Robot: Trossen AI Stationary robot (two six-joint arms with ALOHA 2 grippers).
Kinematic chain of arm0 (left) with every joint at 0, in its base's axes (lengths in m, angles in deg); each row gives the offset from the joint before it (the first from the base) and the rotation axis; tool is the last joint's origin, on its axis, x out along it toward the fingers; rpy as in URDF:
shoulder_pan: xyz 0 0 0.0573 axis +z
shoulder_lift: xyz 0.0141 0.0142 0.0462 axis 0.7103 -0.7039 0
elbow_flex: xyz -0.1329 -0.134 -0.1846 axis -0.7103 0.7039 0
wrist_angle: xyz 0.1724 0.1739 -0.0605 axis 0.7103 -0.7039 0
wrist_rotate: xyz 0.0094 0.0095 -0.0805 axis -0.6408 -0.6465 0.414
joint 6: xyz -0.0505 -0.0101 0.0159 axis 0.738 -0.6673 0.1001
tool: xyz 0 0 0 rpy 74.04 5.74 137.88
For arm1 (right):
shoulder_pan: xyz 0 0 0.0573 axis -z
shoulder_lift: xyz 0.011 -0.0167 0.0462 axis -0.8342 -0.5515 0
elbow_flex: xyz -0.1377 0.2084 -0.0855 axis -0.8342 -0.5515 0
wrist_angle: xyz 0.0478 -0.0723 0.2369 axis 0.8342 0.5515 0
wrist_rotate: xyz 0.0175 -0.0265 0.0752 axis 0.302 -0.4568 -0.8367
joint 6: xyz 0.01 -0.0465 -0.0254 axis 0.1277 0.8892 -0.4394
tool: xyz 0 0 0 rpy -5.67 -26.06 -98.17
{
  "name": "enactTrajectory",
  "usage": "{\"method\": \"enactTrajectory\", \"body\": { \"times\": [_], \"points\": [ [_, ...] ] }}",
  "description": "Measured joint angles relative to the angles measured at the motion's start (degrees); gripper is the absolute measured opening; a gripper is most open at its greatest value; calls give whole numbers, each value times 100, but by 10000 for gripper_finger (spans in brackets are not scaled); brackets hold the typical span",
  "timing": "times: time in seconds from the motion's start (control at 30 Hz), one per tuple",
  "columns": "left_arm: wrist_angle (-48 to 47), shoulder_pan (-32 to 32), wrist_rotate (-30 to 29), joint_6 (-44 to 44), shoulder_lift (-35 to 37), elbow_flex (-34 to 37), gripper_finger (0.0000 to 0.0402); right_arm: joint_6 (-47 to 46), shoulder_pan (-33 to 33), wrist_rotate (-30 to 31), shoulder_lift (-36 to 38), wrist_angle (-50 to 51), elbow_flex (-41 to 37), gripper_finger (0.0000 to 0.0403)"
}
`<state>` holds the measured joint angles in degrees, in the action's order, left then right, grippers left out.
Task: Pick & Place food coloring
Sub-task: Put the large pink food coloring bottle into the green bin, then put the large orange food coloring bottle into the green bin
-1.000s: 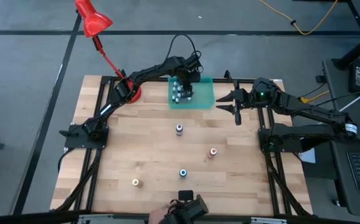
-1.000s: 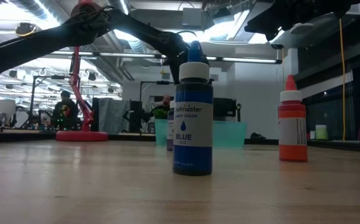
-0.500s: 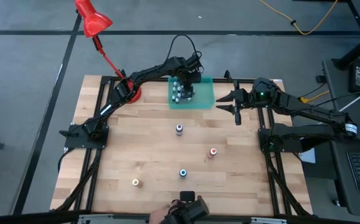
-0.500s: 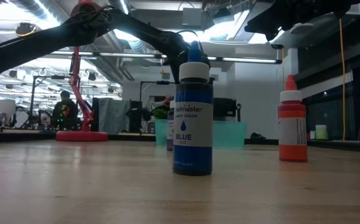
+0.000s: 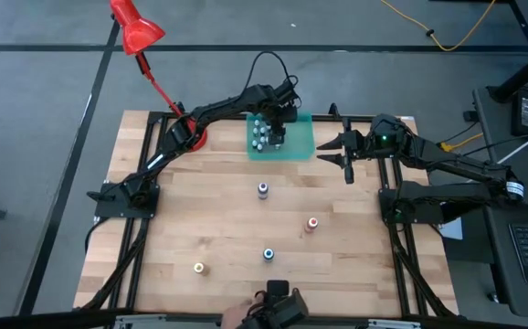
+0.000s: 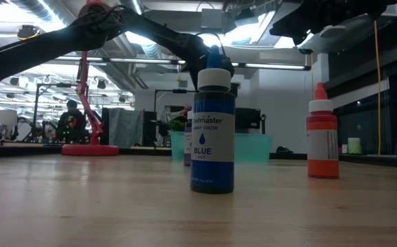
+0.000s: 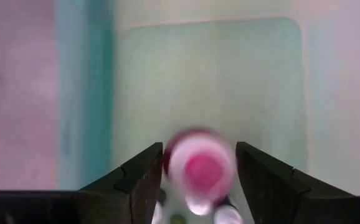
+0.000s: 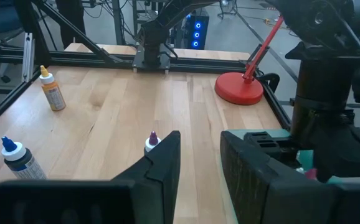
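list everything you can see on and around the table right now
teal tray: one, translucent teal, far edge of the table at the middle
bottles in the tray: a small cluster, whitish caps, at the tray's left end; count unclear
pink-capped bottle: one, between the left tool's fingers above the tray
purple bottle: one, table centre
red-orange bottle: one, right of centre
blue bottle: one, near-centre
yellow bottle: one, near-left
desk lamp: one, red, base at the far-left corner
left tool: over the tray's left end, opening to let go of the pink-capped bottle
right tool: open, beside the tray's right edge
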<state>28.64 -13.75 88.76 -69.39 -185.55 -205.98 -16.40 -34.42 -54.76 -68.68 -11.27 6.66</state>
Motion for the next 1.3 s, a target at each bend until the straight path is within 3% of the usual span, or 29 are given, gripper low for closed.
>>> {"method": "enactTrajectory", "body": {
  "times": [0.57,1.0,1.2,1.3],
  "points": [
    [301,2,-657,87,155,-81,207,-4,2,0,0,29,0,116],
    [176,-6,-708,469,1372,-98,217,59,2,-29,0,106,0,116],
    [-128,-48,-367,716,2396,-98,217,34,-63,-815,2,348,0,116],
    [-437,-79,-217,911,2972,-98,215,461,-372,-1219,2,617,0,116]
  ]
}}
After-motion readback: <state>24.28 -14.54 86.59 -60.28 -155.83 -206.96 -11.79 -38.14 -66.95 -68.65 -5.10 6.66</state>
